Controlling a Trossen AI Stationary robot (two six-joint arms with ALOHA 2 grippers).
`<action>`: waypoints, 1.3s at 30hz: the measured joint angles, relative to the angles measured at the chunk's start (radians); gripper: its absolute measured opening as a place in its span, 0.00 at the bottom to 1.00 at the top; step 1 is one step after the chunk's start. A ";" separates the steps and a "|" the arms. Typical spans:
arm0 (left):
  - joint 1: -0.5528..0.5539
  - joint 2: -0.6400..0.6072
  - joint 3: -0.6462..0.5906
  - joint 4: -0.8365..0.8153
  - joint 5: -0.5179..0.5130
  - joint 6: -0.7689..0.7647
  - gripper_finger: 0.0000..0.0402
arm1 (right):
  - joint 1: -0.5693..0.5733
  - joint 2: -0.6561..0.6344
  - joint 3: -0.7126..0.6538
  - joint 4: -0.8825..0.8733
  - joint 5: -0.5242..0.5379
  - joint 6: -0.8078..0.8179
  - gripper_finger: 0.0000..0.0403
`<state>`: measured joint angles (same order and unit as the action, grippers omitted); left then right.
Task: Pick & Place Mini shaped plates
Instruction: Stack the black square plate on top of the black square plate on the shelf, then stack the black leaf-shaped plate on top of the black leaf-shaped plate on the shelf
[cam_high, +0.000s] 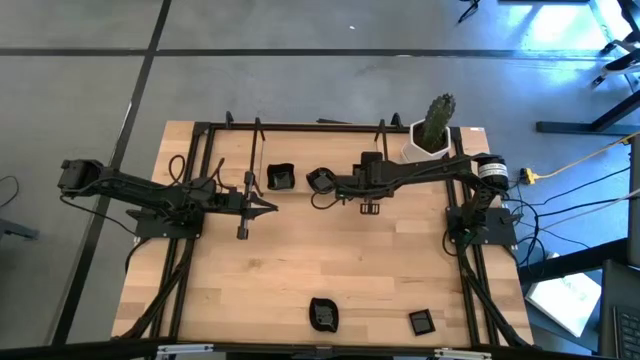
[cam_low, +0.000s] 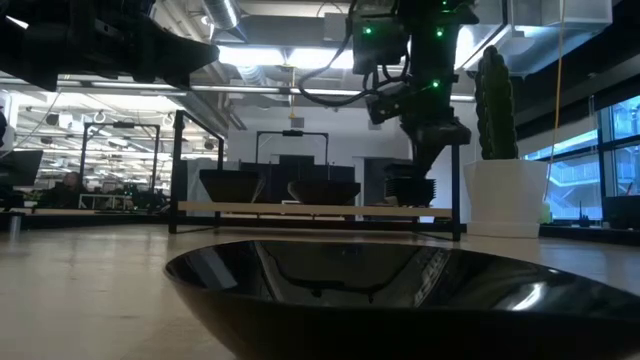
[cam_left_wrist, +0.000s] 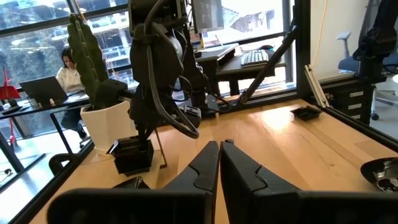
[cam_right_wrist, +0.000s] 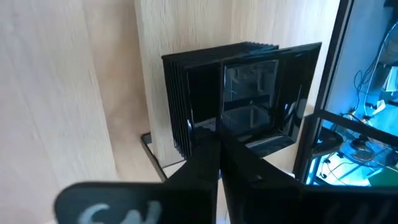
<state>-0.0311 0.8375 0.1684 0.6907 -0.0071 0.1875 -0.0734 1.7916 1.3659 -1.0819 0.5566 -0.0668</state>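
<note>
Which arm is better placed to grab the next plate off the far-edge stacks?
Right, probably. The right gripper, shut, hangs directly over a stack of black plates at the table's far edge. The left gripper, also shut, sits mid-table, short of the stack nearest it.

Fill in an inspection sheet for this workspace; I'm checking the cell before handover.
Surface: pale wooden table inside a black frame.
Job's things: black plate stacks at the far edge and; one stack of square plates seen in the right wrist view; a leaf-like plate and a small square plate near the front edge.
Clutter: white pot with cactus at the far right corner.
Grippers: left gripper shut, empty, over the table's left half; right gripper shut, at the far-edge stack; whether it holds a plate cannot be told.
Cables: black cables along both arms; yellow cable on the floor, right.
Surroundings: a seated person at a laptop beyond the table.
</note>
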 joint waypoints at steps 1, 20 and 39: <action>0.000 0.000 0.000 0.000 0.000 0.000 0.03 | 0.000 0.000 0.000 -0.005 -0.001 0.003 0.03; 0.000 0.000 0.000 0.000 0.000 -0.001 0.02 | 0.000 -0.002 0.014 -0.037 -0.055 0.006 0.20; 0.000 0.000 0.000 -0.014 0.000 -0.001 0.02 | 0.204 -0.305 0.131 0.237 -0.224 -0.102 0.11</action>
<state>-0.0308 0.8373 0.1688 0.6762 -0.0072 0.1865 0.1302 1.4866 1.4973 -0.8446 0.3326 -0.1693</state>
